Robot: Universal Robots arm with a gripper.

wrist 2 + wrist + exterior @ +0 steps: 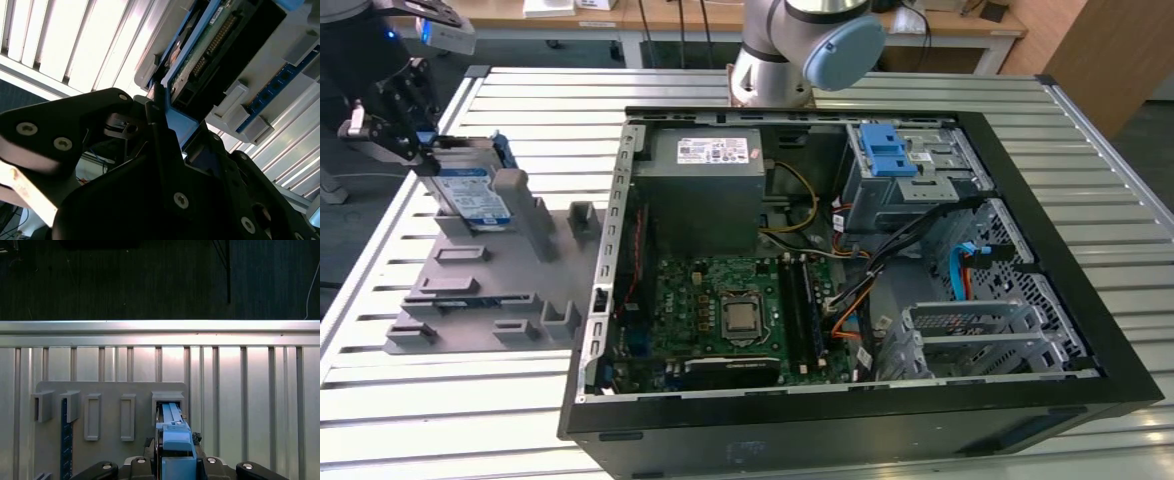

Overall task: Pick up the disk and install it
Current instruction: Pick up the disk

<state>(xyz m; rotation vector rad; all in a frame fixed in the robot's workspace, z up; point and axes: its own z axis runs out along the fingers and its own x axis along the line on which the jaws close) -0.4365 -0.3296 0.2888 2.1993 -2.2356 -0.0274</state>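
Black computer case right up front in the exterior view, side panel off, lying flat on the slatted metal bench. Inside it there's a green motherboard toward six o'clock, a grey power-supply box toward eleven o'clock and a drive cage with blue latches toward one o'clock. At twelve o'clock of the case, the arm's base rises from the bench.

Over at nine o'clock of the case sits a grey fixture plate with raised slots. At its far end, about ten o'clock of the case, stands the disk. It's on edge in a slot with its white-and-blue label showing and its blue bracket around it.

And the tool is right on it, at the disk's outer end. In the first wrist view the blue bracket runs from the plate's slot straight in between the fingers. In the second wrist view a dark finger lies flat against the bracket's edge. So the tool is closed on the disk, which sits in its slot.
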